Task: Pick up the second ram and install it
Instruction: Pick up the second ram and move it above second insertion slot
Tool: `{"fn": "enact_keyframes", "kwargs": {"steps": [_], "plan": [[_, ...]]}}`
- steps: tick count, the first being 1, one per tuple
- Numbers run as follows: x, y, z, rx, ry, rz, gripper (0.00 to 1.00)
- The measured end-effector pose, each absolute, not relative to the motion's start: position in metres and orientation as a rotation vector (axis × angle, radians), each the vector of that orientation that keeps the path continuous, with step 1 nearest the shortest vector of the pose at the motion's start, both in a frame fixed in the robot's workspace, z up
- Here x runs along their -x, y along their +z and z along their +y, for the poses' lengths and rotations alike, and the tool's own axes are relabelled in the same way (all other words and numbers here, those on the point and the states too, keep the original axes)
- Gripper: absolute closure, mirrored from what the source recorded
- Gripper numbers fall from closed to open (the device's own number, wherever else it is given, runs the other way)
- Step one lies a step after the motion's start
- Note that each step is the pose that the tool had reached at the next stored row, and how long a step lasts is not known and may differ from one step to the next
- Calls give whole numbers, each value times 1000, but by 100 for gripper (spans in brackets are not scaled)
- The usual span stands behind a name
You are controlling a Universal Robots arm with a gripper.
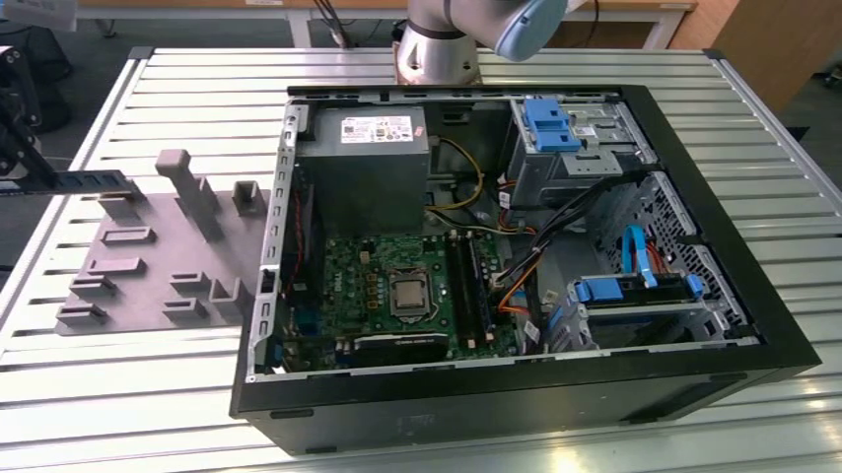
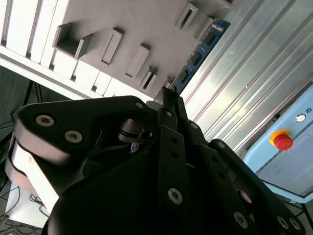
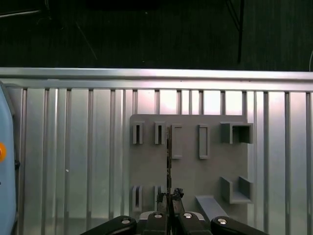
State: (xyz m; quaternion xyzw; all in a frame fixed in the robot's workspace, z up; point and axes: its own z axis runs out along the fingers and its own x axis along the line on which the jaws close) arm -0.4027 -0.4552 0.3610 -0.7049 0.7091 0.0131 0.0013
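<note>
Plainly, the pincer (image 2: 168, 95) has its jaws drawn narrow on one end of the ram (image 2: 200, 54), and the stick juts straight out from that grip. It is a long, thin, flat board, blue in the second wrist view, with a row of dark oblong chips along its face. In the first wrist view we meet it edge-on, a slim dark line running away from the pincer. In the exterior view it shows as a dark bar with a blue-green tint, held about level at the exterior view's far left.

We find the ram over the grey fixture (image 1: 158, 266), at that plate's far left corner in the exterior view, near its upright posts (image 1: 177, 172). We cannot tell whether it touches the fixture. The fixture lies flat on the slatted metal bench (image 1: 197, 89). Well apart, to the exterior view's right, lies the open black case (image 1: 526, 394), with its green board (image 1: 349, 286) bare and its long black slot rails (image 1: 463, 286) just beside the processor socket (image 1: 410, 294). In the second wrist view a red button (image 2: 282, 141) sits on a pale blue box (image 2: 288, 166) past the bench edge.
</note>
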Motion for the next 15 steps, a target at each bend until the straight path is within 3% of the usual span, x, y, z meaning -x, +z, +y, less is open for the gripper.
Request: {"fn": "enact_keyframes", "kwargs": {"steps": [15], "plan": [[403, 378, -455, 2212, 41, 2226, 86]]}}
